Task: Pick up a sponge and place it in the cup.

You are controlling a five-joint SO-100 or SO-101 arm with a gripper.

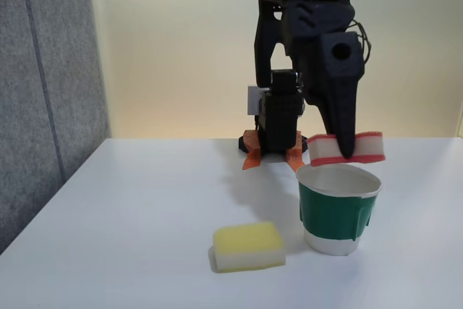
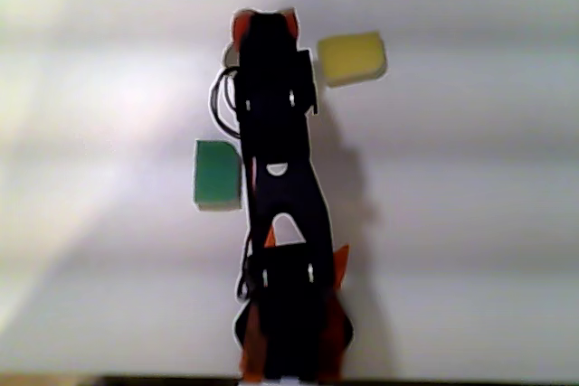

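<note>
Gripper (image 1: 346,151): clamped on red-topped sponge (image 1: 365,147), held just above green-banded paper cup (image 1: 338,211); yellow-topped sponge (image 1: 248,246) on white table (image 1: 130,222), left of cup in fixed view.

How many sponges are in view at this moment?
2. The red-topped sponge is clamped in the gripper just above the cup; the yellow sponge lies on the table, left of the cup.

1. In the fixed view the sponge (image 1: 346,148) sits between the gripper's (image 1: 347,151) fingers — just above the cup (image 1: 338,211).
2. A second sponge (image 1: 248,247) lies on the table (image 1: 130,208) — left of the fingers, nearer the camera.
</note>
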